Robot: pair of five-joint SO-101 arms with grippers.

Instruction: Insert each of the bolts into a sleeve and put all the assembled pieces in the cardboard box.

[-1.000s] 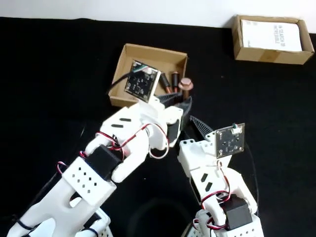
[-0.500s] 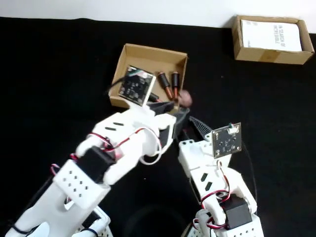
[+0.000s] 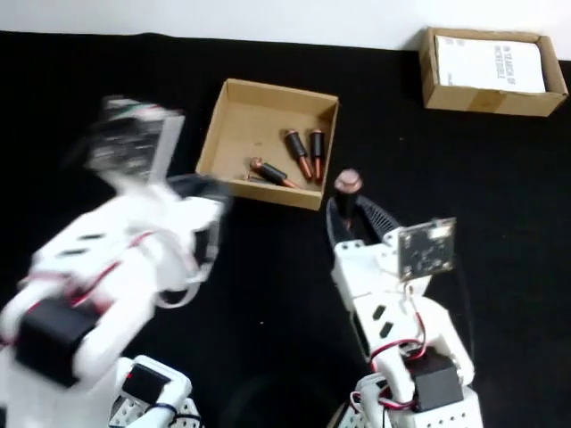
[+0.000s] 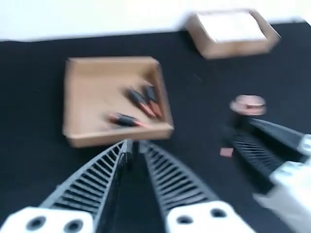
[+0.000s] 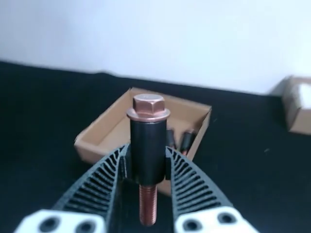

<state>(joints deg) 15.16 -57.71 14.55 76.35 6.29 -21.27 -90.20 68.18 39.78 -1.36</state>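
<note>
Right wrist view: my right pincer (image 5: 146, 160) is clenched on the sleeve (image 5: 147, 145) with the bolt (image 5: 149, 108) through it, axis upright, head up, thread poking out below. The box (image 5: 102, 133) lies just beyond, to the pincer's upper left in the high view, so I judge this arm the nearer one. Three pieces (image 3: 268, 171) lie inside. My left pincer (image 4: 131, 145) is clenched on nothing. Since a second ago the left arm has swung off the box to frame left, uncovering the third piece.

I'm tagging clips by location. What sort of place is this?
Likely a robotics test bench: black-covered table against a plain white wall, with an open brown cardboard box holding sleeved copper bolts.
</note>
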